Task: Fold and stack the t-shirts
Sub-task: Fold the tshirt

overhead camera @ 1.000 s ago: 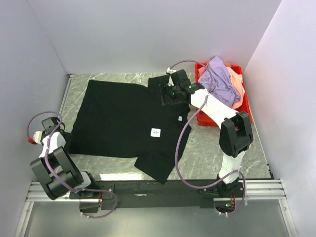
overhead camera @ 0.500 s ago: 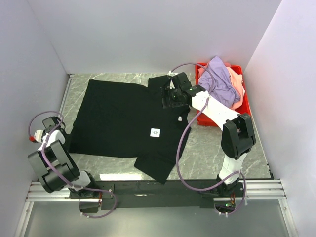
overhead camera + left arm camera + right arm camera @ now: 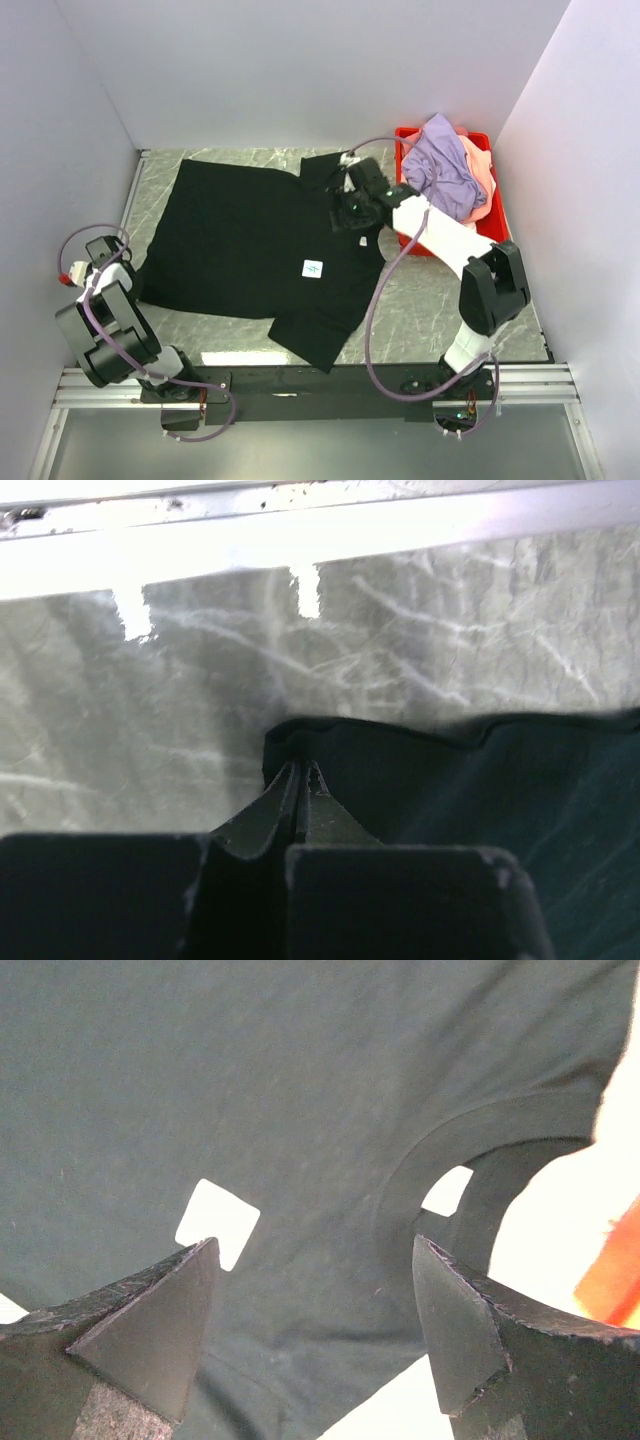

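Note:
A large black t-shirt lies spread flat on the marble table, its small white label facing up. My left gripper sits at the shirt's near-left corner. In the left wrist view its jaws are pressed together on the hem of the black t-shirt. My right gripper hovers open above the collar area. The right wrist view shows its gripper wide apart over the black cloth, with the label and collar below. Lavender and salmon-pink t-shirts lie heaped in a bin.
The red plastic bin stands at the back right, just right of my right arm. White walls close in the table on the left, back and right. A metal rail runs along the table's left edge.
My left gripper has shut on the shirt's corner hem. My right gripper has shifted slightly nearer and rightward over the collar, staying open.

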